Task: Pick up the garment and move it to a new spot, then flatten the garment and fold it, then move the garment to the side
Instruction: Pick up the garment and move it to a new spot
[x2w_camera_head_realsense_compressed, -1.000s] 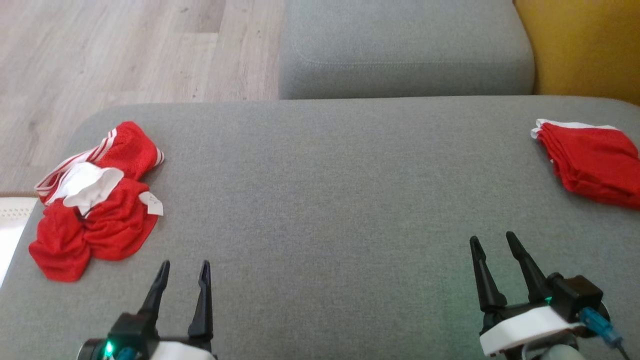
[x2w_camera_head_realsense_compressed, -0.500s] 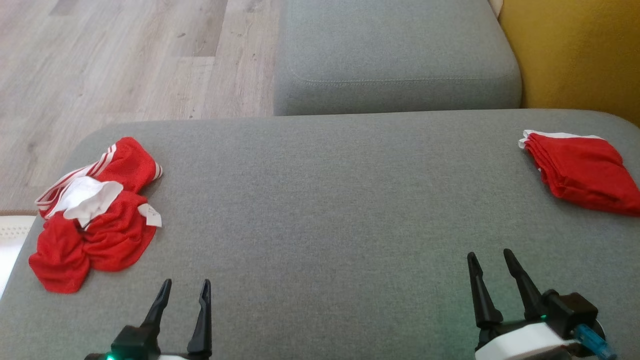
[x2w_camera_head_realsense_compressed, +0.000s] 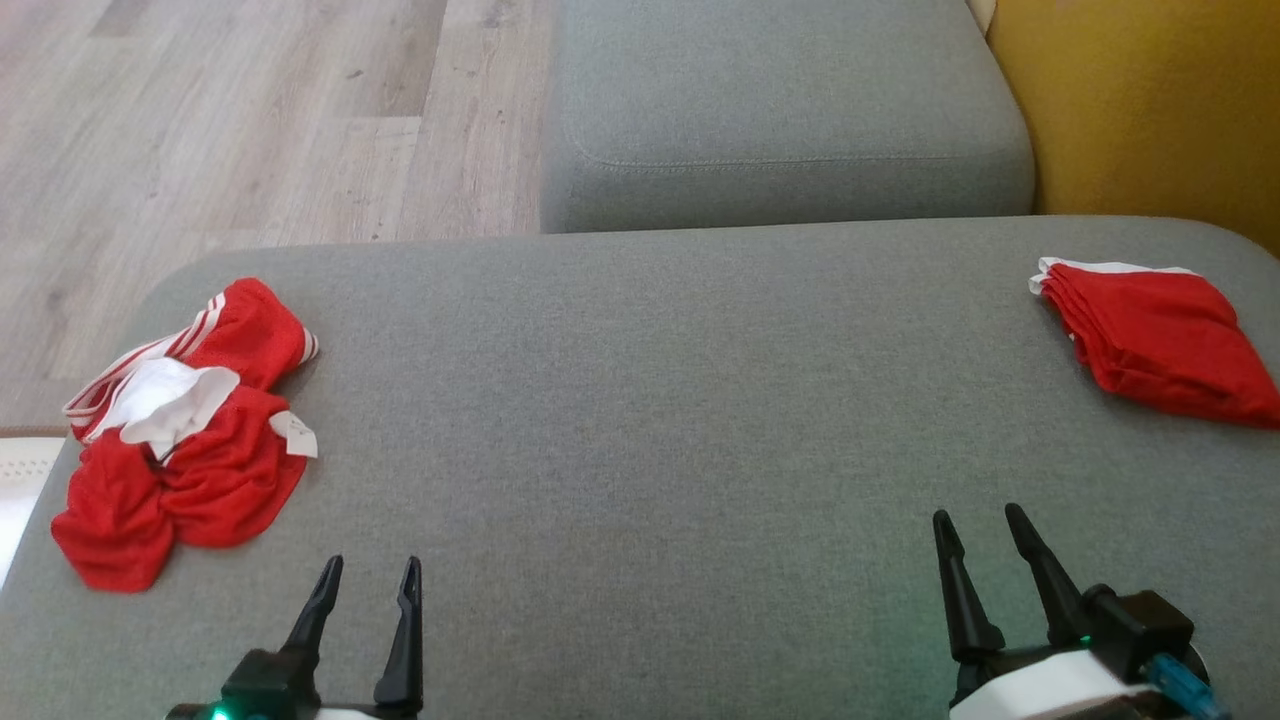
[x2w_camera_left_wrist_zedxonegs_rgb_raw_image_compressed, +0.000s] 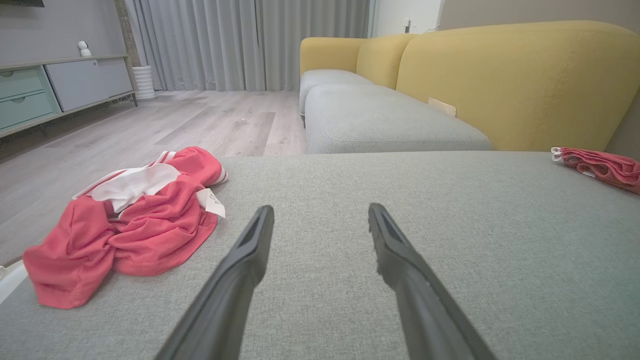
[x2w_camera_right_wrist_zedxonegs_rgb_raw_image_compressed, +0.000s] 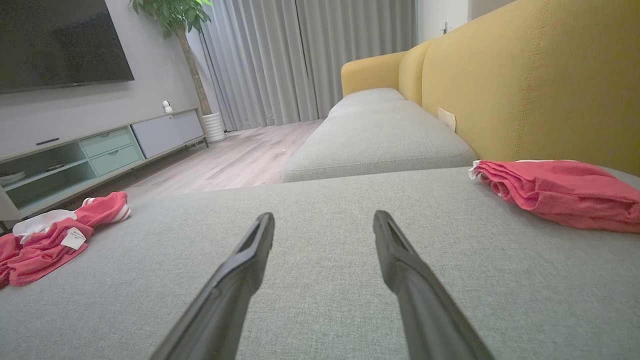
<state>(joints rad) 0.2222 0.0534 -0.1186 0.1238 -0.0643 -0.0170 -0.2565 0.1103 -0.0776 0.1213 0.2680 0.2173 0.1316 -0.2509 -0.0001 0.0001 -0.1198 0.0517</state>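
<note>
Head view: the crumpled garment (x2w_camera_head_realsense_compressed: 180, 440) lay at the left edge of the sofa seat (x2w_camera_head_realsense_compressed: 640, 420), not yet picked up, so every step seemed left to do. A folded garment (x2w_camera_head_realsense_compressed: 1160, 340) sat at the right edge. The left gripper (x2w_camera_head_realsense_compressed: 373, 565) and right gripper (x2w_camera_head_realsense_compressed: 976, 515) hovered at the near edge, fingers wide and empty.

Left wrist view: the crumpled garment (x2w_camera_left_wrist_zedxonegs_rgb_raw_image_compressed: 130, 230) lay left of the left gripper (x2w_camera_left_wrist_zedxonegs_rgb_raw_image_compressed: 321, 209), near but apart.

Right wrist view: the crumpled garment (x2w_camera_right_wrist_zedxonegs_rgb_raw_image_compressed: 50, 240) lay well apart from the right gripper (x2w_camera_right_wrist_zedxonegs_rgb_raw_image_compressed: 324, 216).

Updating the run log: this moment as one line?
phase: before pickup | crumpled garment: left on cushion, untouched | folded garment: far right | left gripper: open, empty | right gripper: open, empty
</note>
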